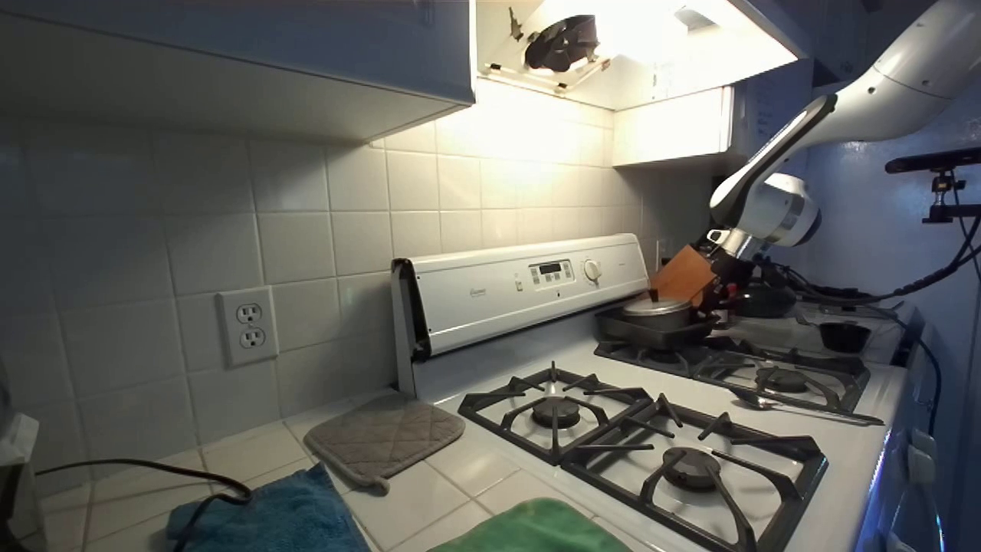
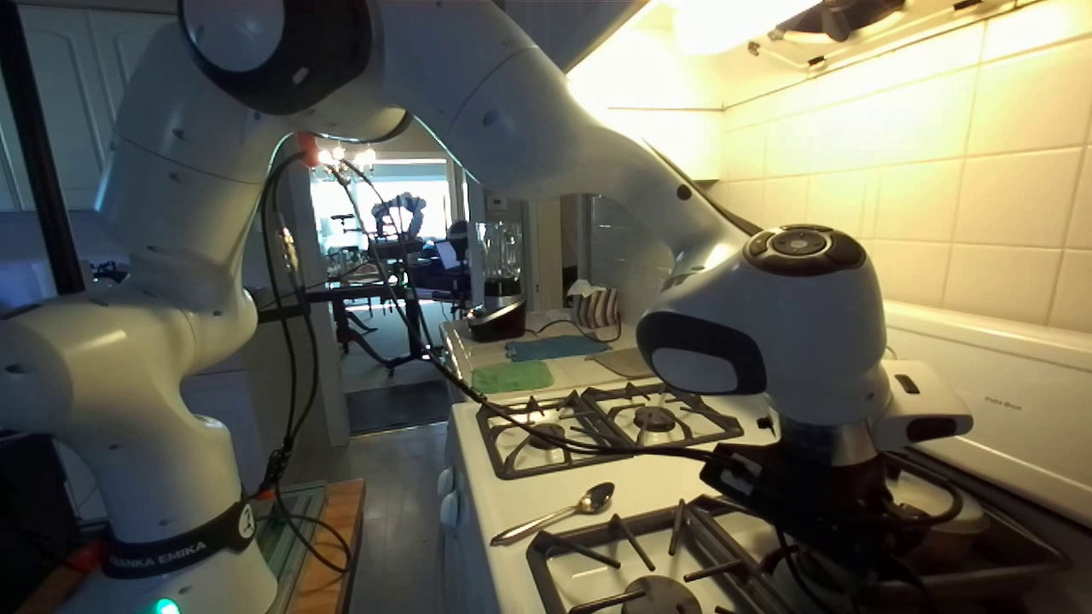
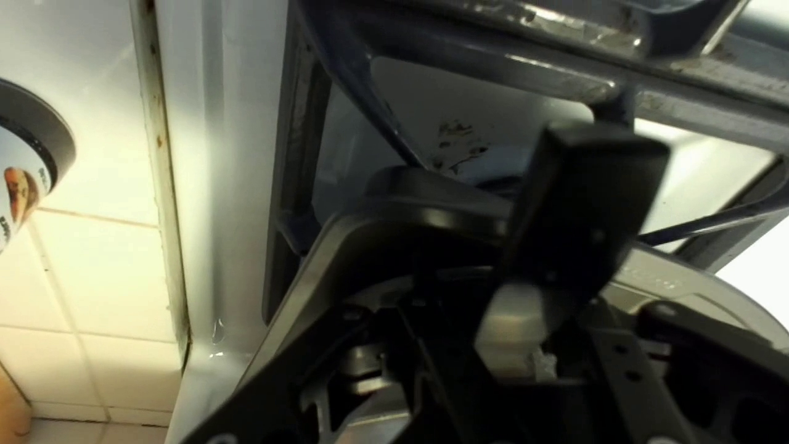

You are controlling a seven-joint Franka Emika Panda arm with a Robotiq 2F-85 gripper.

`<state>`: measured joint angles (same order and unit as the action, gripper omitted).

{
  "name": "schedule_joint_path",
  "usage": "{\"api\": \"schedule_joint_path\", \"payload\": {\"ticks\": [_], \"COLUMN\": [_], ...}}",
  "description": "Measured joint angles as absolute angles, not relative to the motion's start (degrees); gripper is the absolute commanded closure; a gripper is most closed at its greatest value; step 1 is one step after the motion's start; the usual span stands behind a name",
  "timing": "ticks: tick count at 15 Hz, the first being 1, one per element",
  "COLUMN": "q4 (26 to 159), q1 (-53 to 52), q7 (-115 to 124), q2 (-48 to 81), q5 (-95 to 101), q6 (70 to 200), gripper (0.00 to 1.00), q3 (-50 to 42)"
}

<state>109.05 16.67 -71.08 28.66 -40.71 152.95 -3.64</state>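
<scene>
Poking up in the wrist view, a thick black bar (image 3: pixel 588 197), maybe a handle, is right at the tool (image 3: pixel 515 320). I can't tell if the tool's two sides squeeze it or just stand beside it, because the parts there are dark and mixed together. Close by, a silvery pot (image 1: pixel 667 319) sits in a square black pan (image 1: pixel 644 331). The pot has a lid (image 1: pixel 657 307) with a small knob (image 1: pixel 653 294) on top. The pan is on the black racks (image 3: pixel 444 37) at the back, in front of the white back panel (image 1: pixel 490 295). Both exterior views show the big white arm (image 1: pixel 774 207) bent down toward that spot. Just past the pot, a brown block (image 1: pixel 682 274) leans. At the edge of the wrist view is part of a can (image 3: pixel 18 166) with a picture on it. A shiny spoon (image 2: pixel 554 516) lies flat on the white stove (image 2: pixel 512 503). Farther off, a gray pot holder (image 1: pixel 387 437), a green cloth (image 1: pixel 536 529) and a blue cloth (image 1: pixel 276 517) lie on the tiled desk (image 1: pixel 421 498). A black cord (image 1: pixel 230 494) goes over the blue cloth. Near them stand a blender (image 2: pixel 499 290) and a striped box (image 2: pixel 595 307).
</scene>
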Motion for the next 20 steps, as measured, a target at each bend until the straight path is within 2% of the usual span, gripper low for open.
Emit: {"api": "schedule_joint_path", "payload": {"ticks": [5, 6, 7, 8, 9, 14, 20], "q4": [109.0, 109.0, 109.0, 109.0, 109.0, 109.0, 108.8], "q1": [17.2, 17.2, 17.3, 17.3, 17.3, 18.3, 19.8], "q7": [-69.3, -69.0, -68.6, -68.1, -67.7, -66.9, -66.9], "q2": [29.4, 29.6, 29.6, 29.6, 29.6, 29.6, 28.9], "q5": [-38.9, -38.5, -38.0, -37.5, -37.1, -36.1, -36.1], "q6": [153.7, 153.9, 154.0, 154.1, 154.2, 154.9, 155.3], "gripper": [0.87, 0.8, 0.68, 0.47, 0.38, 0.03, 0.0], "q3": [-3.0, -3.0, -2.9, -2.9, -2.8, -1.8, 0.0]}}
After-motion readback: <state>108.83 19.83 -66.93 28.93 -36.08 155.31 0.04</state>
